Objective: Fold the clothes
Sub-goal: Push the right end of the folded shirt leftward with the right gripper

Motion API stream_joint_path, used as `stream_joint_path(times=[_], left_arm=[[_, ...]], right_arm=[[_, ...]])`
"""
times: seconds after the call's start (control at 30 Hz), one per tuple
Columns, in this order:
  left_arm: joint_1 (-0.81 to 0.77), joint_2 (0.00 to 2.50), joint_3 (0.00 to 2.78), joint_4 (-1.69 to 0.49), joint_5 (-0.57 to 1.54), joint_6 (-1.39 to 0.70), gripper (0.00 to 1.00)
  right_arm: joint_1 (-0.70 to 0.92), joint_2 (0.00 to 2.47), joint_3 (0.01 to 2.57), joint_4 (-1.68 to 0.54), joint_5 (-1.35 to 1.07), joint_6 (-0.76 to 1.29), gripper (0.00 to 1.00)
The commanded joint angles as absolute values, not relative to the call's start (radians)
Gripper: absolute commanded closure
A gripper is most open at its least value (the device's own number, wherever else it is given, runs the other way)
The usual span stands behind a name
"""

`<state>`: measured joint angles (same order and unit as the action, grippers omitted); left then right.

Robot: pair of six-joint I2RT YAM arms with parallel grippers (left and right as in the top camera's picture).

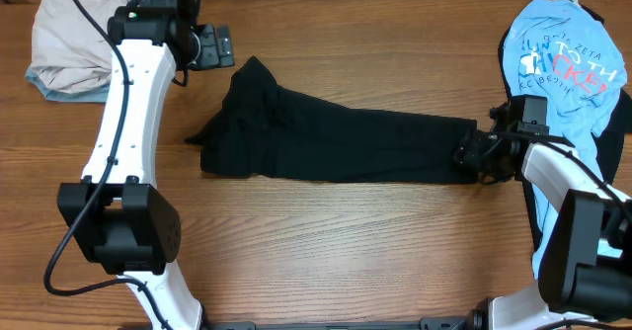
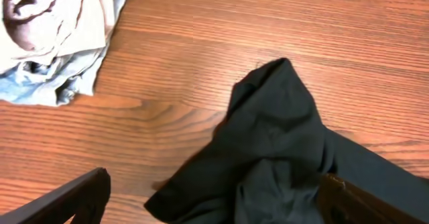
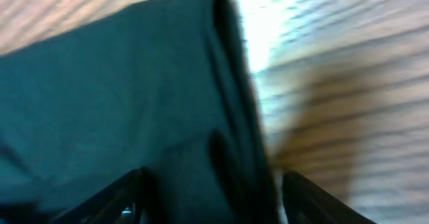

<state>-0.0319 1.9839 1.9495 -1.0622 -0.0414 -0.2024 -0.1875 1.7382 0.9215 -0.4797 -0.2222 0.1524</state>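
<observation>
A long black garment (image 1: 336, 142) lies flat across the middle of the wooden table, bunched at its left end. My left gripper (image 1: 219, 45) is open just beyond the garment's upper left corner. In the left wrist view that bunched end (image 2: 268, 143) lies partly between the spread fingers (image 2: 214, 204). My right gripper (image 1: 472, 159) is at the garment's right end. In the right wrist view its fingers (image 3: 214, 197) are spread apart on either side of the folded edge of the black cloth (image 3: 120, 96). That view is blurred.
A crumpled beige and pale blue pile of clothes (image 1: 69, 34) sits at the back left, also in the left wrist view (image 2: 47, 29). A light blue printed T-shirt (image 1: 563, 68) lies at the right edge over a dark garment, behind the right arm.
</observation>
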Motion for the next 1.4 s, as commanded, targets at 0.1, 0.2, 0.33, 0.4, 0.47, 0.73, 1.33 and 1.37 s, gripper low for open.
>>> stream_joint_path(times=[0.1, 0.2, 0.33, 0.4, 0.47, 0.73, 1.33, 1.37], left_arm=[[-0.014, 1.982, 1.972, -1.077, -0.026, -0.179, 0.0], [-0.014, 1.982, 1.972, -1.078, -0.026, -0.179, 0.0], [-0.013, 1.982, 1.972, -1.085, -0.027, -0.179, 0.0], [-0.013, 1.982, 1.972, -1.089, -0.035, -0.177, 0.0], [-0.013, 1.982, 1.972, -1.09, -0.035, -0.159, 0.0], [-0.013, 1.982, 1.971, -1.123, -0.035, -0.152, 0.0], [-0.014, 1.982, 1.971, -1.148, -0.033, -0.153, 0.0], [-0.014, 1.982, 1.971, -1.148, -0.033, -0.153, 0.0]], right_arm=[[-0.184, 1.79, 0.929, -0.471, -0.316, 0.122, 0.64], [-0.191, 1.79, 0.929, -0.463, -0.303, 0.126, 0.8], [-0.258, 1.787, 0.945, -0.479, -0.292, 0.134, 0.96], [-0.306, 1.778, 0.968, -0.514, -0.302, 0.131, 0.96], [-0.363, 1.76, 1.01, -0.58, -0.309, 0.121, 0.96], [-0.453, 1.679, 1.219, -0.876, -0.318, 0.072, 0.96], [0.134, 1.721, 1.256, -0.813, -0.202, 0.268, 0.95], [0.157, 1.735, 1.256, -0.801, -0.203, 0.281, 0.93]])
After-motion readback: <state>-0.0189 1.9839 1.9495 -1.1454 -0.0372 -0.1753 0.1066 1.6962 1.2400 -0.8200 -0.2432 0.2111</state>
